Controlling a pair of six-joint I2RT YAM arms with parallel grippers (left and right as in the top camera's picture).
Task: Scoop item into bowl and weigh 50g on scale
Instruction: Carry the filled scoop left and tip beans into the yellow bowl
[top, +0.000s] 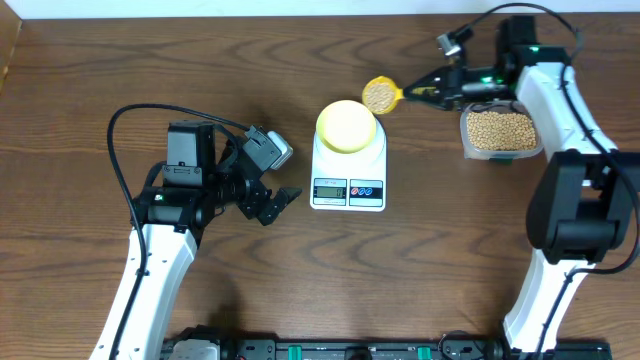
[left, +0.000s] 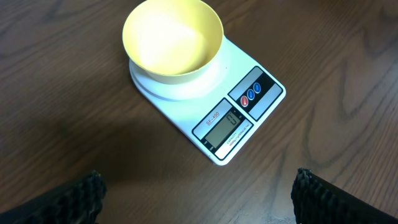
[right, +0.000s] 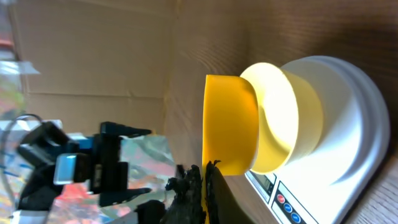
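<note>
Light falls evenly from above in the overhead view, which is sharp except for the blurred right arm and claw, with faint soft shadows on the table (top: 80, 60) beside the left claw (top: 281, 203). Ahead of that claw in its wrist view the bowl (left: 173, 37) glares pale inside, while the fingertips (left: 81, 199) are dark and blurred. Just beyond the right claw (right: 202, 186) the scoop (right: 230, 124) and bowl glow overexposed, and the background is smeared out of focus.

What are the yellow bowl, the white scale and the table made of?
The small round pale yellow bowl looks like plastic: smooth, one even colour, soft sheen. The white rectangular kitchen scale seems smooth, slightly glossy plastic too. The dark brown table shows wood grain; real wood or a wood-look top, I cannot tell.
</note>
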